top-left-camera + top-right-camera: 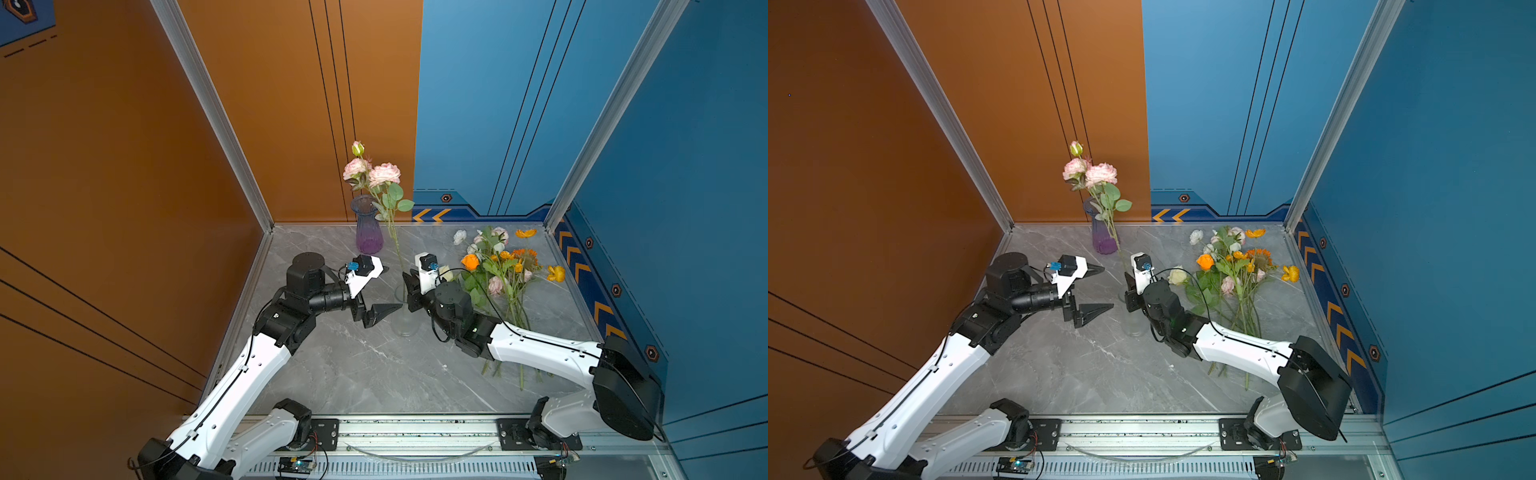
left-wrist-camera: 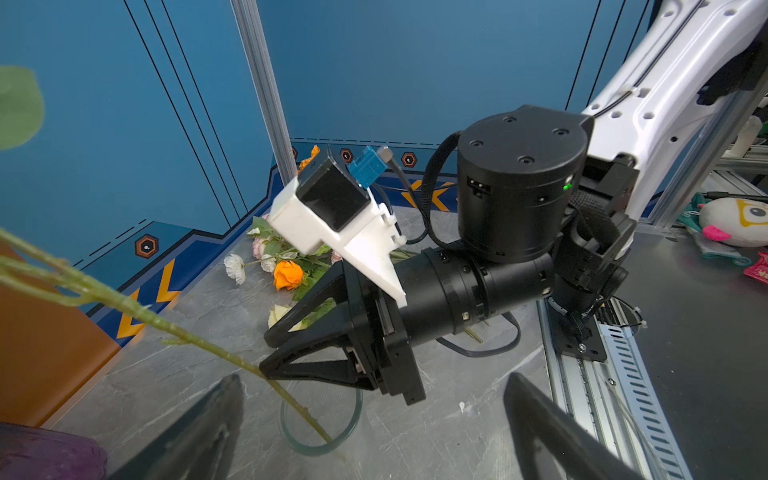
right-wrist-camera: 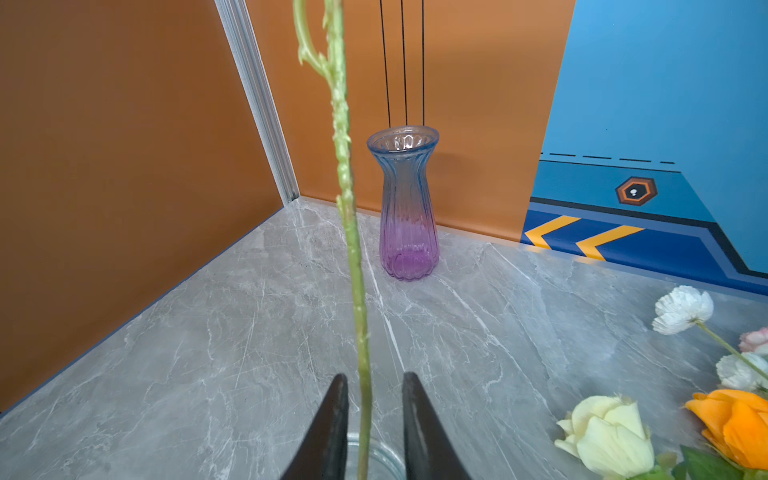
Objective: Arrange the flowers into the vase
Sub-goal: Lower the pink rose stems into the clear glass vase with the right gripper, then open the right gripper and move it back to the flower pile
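In both top views the pink flower [image 1: 384,174] stands in the clear vase [image 1: 405,322]. The loose flowers [image 1: 503,270] lie right of that vase, nearer the right gripper [image 1: 406,289]. Left wrist: the left gripper [image 2: 374,432] is spread wide. Right wrist: the right gripper [image 3: 372,399] is parted around the stem [image 3: 353,249] (no pinch).

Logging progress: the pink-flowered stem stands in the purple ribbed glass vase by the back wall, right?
No: the pink-flowered stem stands in the clear glass vase mid-table. The right wrist view shows the purple ribbed glass vase empty.
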Motion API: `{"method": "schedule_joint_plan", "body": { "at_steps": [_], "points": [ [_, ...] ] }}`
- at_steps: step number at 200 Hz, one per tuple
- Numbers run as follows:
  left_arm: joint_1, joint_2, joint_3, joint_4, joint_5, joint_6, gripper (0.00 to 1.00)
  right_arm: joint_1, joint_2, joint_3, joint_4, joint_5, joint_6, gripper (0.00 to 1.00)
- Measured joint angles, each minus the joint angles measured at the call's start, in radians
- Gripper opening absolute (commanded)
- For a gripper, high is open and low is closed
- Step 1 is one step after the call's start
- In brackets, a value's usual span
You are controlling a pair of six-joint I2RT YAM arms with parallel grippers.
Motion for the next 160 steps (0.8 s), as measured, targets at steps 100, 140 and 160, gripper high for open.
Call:
{"method": "schedule_joint_plan", "body": {
  "at_steps": [100,140,160],
  "points": [
    [-0.002,0.000,0.000,0.000,0.008,0.000,0.98,0.000,-0.007,0.001,-0.047,0.000,-0.001,0.50],
    [-0.041,0.004,0.000,0.000,0.006,0.000,0.98,-0.008,-0.095,-0.007,-0.110,0.028,0.004,0.76],
    [-0.089,0.016,0.000,0.000,-0.005,0.000,0.98,-0.036,-0.188,-0.027,-0.167,0.047,0.016,0.78]
  ]
}}
